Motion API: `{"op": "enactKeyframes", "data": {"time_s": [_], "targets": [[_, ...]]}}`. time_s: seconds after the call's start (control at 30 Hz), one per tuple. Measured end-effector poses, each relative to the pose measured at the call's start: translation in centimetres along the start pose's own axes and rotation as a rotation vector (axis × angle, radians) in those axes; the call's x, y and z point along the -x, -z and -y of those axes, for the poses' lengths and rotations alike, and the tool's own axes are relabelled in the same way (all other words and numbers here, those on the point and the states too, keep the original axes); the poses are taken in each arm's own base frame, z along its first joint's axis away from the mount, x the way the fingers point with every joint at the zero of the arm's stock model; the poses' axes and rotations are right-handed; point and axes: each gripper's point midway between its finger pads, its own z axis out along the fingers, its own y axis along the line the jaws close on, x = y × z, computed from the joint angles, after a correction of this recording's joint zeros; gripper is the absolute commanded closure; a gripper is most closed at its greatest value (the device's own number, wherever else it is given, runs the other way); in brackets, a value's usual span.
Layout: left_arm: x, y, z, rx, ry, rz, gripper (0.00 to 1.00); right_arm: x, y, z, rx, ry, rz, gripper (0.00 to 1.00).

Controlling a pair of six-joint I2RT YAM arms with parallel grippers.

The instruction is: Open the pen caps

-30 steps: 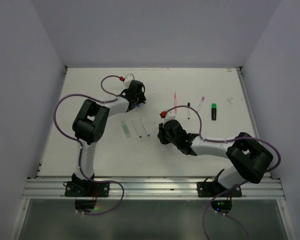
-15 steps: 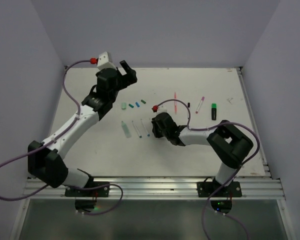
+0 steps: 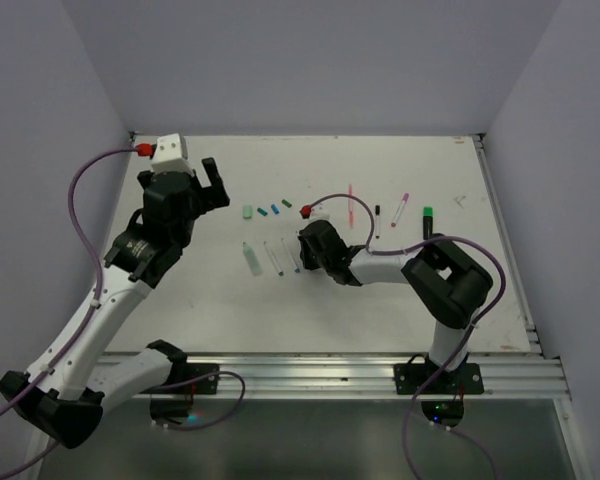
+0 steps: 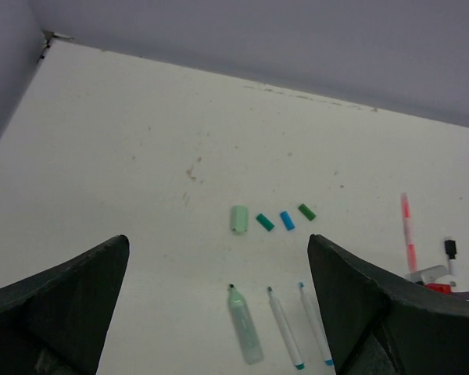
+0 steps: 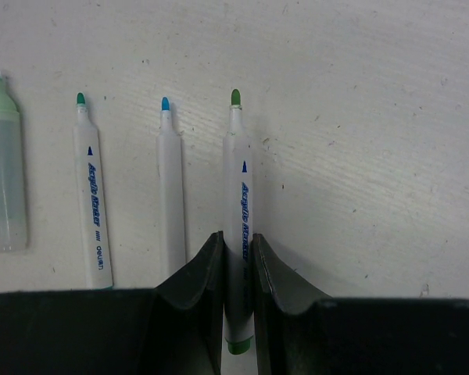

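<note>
Several loose pen caps lie in a row: pale green (image 4: pixel 239 219), teal (image 4: pixel 265 222), blue (image 4: pixel 287 220) and dark green (image 4: pixel 306 211). Below them lie an uncapped pale green highlighter (image 4: pixel 244 324), a teal-tipped pen (image 4: pixel 285 328) and a blue-tipped pen (image 4: pixel 315 324). My left gripper (image 4: pixel 219 238) hangs open and empty well above the table, left of the row (image 3: pixel 212 185). My right gripper (image 5: pixel 237 242) is shut on a white pen with a bare dark green tip (image 5: pixel 238 187), held low beside the blue-tipped pen (image 5: pixel 170 195).
To the right lie capped pens: a pink one (image 3: pixel 350 205), a black-capped one (image 3: pixel 377 220), a magenta one (image 3: pixel 401 208) and a black highlighter with a green cap (image 3: pixel 427 222). The right arm's cable (image 3: pixel 330 200) loops over the pink pen.
My left gripper opened, leaving the dark green cap in the row, then rose and drew back to the left. My right gripper carried the pen left, beside the uncapped pens.
</note>
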Motion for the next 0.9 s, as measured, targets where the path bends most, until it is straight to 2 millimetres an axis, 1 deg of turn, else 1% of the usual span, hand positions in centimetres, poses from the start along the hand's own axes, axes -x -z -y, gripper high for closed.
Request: {"op": "enactKeyframes", "data": {"time_s": [0.03, 0.07, 0.17, 0.23, 0.3, 0.37, 0.4, 0.43, 0.47, 0.5, 0.53, 0.63, 0.7, 0.77, 0.83, 0.87, 0.9], "targets": [[0.1, 0.3, -0.5, 0.014, -0.017, 0.007, 0.00, 0.0, 0.0, 0.0, -0.003, -0.004, 0.001, 0.82], [0.0, 0.6, -1.3, 0.035, -0.035, 0.015, 0.00, 0.0, 0.0, 0.0, -0.004, -0.008, 0.001, 0.79], [-1.5, 1.1, -3.6, 0.106, -0.089, 0.017, 0.00, 0.0, 0.0, 0.0, -0.005, -0.019, 0.001, 0.73], [-3.4, 0.8, -4.9, 0.153, -0.128, -0.006, 0.00, 0.0, 0.0, 0.0, -0.005, -0.024, 0.001, 0.71], [-5.8, 0.2, -6.1, 0.197, -0.173, -0.052, 0.00, 0.0, 0.1, 0.0, -0.006, -0.028, 0.000, 0.71], [-7.9, -0.3, -6.9, 0.229, -0.218, -0.104, 0.00, 0.0, 0.3, 0.1, -0.011, -0.032, -0.007, 0.66], [-8.7, -0.5, -7.2, 0.239, -0.233, -0.122, 0.00, -0.1, 0.5, 0.2, -0.014, -0.034, -0.012, 0.64], [-9.1, -0.6, -7.3, 0.243, -0.245, -0.134, 0.00, -0.1, 0.8, 0.3, -0.018, -0.035, -0.019, 0.64], [-9.3, -0.6, -7.4, 0.244, -0.248, -0.137, 0.00, 0.0, 1.0, 0.3, -0.021, -0.037, -0.022, 0.61], [-9.3, -0.6, -7.5, 0.244, -0.248, -0.135, 0.00, 0.2, 1.4, 0.4, -0.024, -0.040, -0.022, 0.59], [-9.2, -0.5, -7.5, 0.244, -0.248, -0.131, 0.00, 0.3, 1.7, 0.4, -0.027, -0.040, -0.023, 0.54], [-8.5, -0.1, -7.5, 0.238, -0.235, -0.107, 0.00, 1.8, 3.3, 1.0, -0.056, -0.041, 0.002, 0.49], [-8.1, 0.2, -7.5, 0.233, -0.224, -0.089, 0.00, 3.2, 4.6, 2.0, -0.091, -0.048, 0.028, 0.49], [-7.7, 0.3, -7.4, 0.230, -0.216, -0.076, 0.00, 5.1, 5.6, 3.5, -0.137, -0.068, 0.052, 0.47], [-7.7, 0.3, -7.4, 0.229, -0.214, -0.074, 0.00, 7.3, 6.3, 6.2, -0.210, -0.106, 0.080, 0.44], [-7.7, 0.3, -7.4, 0.229, -0.214, -0.075, 0.00, 8.3, 6.6, 7.8, -0.252, -0.130, 0.094, 0.44], [-7.8, 0.3, -7.5, 0.230, -0.215, -0.076, 0.00, 9.0, 6.8, 9.3, -0.288, -0.152, 0.104, 0.43]]}}
